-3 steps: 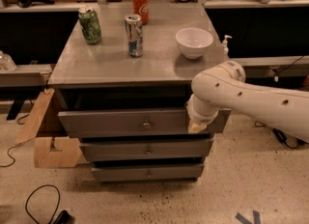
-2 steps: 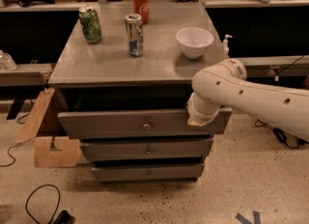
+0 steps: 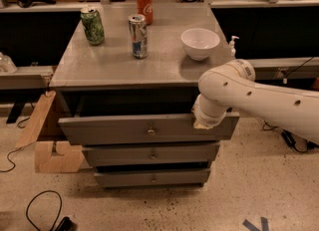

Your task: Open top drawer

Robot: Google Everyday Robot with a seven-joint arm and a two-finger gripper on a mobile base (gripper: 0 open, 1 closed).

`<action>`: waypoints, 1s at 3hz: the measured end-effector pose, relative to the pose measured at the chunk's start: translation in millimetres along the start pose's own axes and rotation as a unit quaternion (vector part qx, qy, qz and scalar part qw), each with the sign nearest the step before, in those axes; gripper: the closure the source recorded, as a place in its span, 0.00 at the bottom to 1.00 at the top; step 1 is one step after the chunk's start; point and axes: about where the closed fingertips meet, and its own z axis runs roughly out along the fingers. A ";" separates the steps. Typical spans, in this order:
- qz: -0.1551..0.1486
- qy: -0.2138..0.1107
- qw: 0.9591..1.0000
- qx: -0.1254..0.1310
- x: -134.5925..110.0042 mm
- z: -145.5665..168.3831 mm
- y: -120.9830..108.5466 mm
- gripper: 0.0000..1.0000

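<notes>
At the far left an open cardboard box stands beside the cabinet, with a dark cable (image 3: 31, 207) looped on the floor in front of it. On the grey counter (image 3: 99, 68) a green can (image 3: 92, 25) stands upright near the back left corner. To its right is a silver and blue can (image 3: 138, 36), and a red can (image 3: 144, 6) stands behind that one at the back edge. Further right sits a white bowl (image 3: 200, 43), upright, its inside showing plain white. Below the counter, the top drawer (image 3: 129, 129) stands partly out from the cabinet. Its flat grey front juts forward past the two narrower drawers (image 3: 149, 153) beneath it, and its small knob sits in the middle. A dark gap shows behind the front, but the inside lies in shadow, so what it holds cannot be told. The tool (image 3: 202, 122) is at the right end of the top drawer's upper edge, touching it, well to the right of the knob. The round wrist of the white arm (image 3: 269, 100) covers it, so whether it is spread or pressed together cannot be told. The arm reaches in from the right edge.
</notes>
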 end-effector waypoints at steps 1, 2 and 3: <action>0.000 0.000 1.000 0.000 0.0 -0.9 -0.2 1.00; 0.000 0.000 1.000 0.000 -0.1 -1.0 -0.3 1.00; 0.000 0.000 1.000 0.000 -0.1 -1.0 -0.3 1.00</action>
